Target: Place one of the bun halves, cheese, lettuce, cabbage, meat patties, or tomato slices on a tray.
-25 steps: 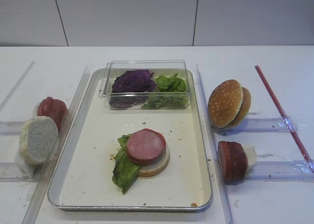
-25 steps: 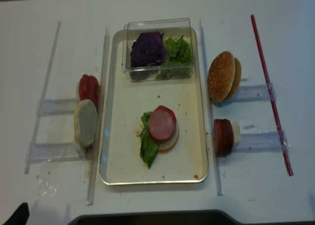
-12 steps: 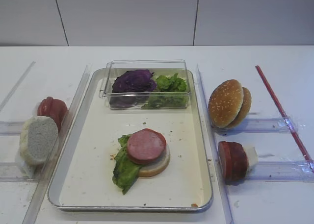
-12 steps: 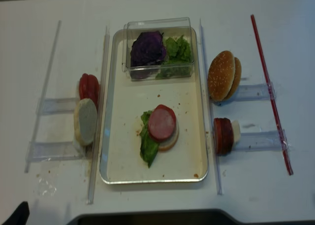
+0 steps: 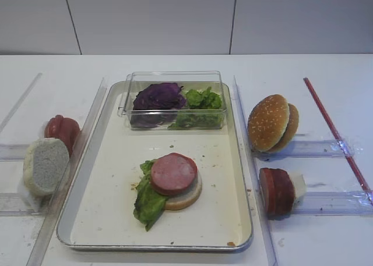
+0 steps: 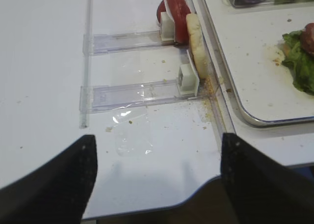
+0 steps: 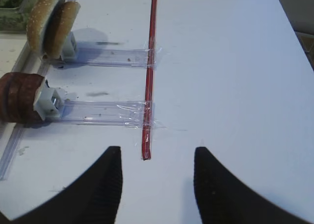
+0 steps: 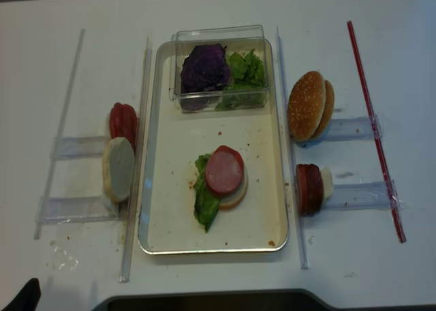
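On the tray (image 5: 157,246) a meat patty (image 5: 173,173) tops lettuce (image 5: 148,203) and a bun half (image 5: 189,197). Cabbage (image 5: 158,96) and more lettuce (image 5: 201,99) fill a clear box at the tray's far end. Right of the tray stand sesame bun halves (image 5: 269,122) and upright meat patties (image 5: 276,191). On its left are tomato slices (image 5: 62,129) and a pale bun half (image 5: 45,165). Cheese is out of view. My right gripper (image 7: 157,153) hangs open over bare table. My left gripper (image 6: 157,136) is open wide near the table's front edge, holding nothing.
Clear plastic strips and holders (image 5: 326,203) flank the tray on both sides. A red strip (image 7: 148,87) is taped across the right holders, its end lying on the table under my right gripper. The table's front edge (image 6: 162,204) is just below my left gripper.
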You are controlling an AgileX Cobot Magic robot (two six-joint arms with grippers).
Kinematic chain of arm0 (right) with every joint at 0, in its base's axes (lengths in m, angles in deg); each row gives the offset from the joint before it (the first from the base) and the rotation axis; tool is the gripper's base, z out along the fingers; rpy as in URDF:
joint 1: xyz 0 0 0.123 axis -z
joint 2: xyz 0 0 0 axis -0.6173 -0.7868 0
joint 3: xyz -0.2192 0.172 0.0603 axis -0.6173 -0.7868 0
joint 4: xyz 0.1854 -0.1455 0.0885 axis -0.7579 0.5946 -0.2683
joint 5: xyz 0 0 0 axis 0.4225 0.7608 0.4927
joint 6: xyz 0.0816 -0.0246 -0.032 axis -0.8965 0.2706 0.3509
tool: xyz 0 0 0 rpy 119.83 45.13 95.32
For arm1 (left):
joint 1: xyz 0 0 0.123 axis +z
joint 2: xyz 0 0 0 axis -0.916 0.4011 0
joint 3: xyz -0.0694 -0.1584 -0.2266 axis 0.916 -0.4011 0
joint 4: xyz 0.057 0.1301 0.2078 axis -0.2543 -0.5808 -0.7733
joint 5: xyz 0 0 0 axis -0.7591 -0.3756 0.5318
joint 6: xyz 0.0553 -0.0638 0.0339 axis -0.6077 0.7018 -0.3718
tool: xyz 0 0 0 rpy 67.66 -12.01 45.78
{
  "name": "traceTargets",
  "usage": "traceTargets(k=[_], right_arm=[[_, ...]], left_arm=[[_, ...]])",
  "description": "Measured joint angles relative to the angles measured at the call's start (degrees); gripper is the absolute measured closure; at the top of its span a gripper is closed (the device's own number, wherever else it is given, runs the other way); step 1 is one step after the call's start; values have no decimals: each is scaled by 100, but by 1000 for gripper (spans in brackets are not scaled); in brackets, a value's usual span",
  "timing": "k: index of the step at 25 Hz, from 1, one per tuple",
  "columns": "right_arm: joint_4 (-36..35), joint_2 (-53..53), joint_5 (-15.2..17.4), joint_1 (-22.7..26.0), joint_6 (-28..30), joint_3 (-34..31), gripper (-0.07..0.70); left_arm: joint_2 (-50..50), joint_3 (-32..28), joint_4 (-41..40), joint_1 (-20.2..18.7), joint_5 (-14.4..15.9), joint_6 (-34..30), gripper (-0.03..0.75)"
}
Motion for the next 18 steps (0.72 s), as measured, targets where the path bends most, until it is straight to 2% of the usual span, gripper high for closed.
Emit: traceTargets(k=[18], right_arm=[[-22, 0, 0, 0, -4, -5, 258]], left_arm=[[0, 0, 0, 0, 0, 0, 234]])
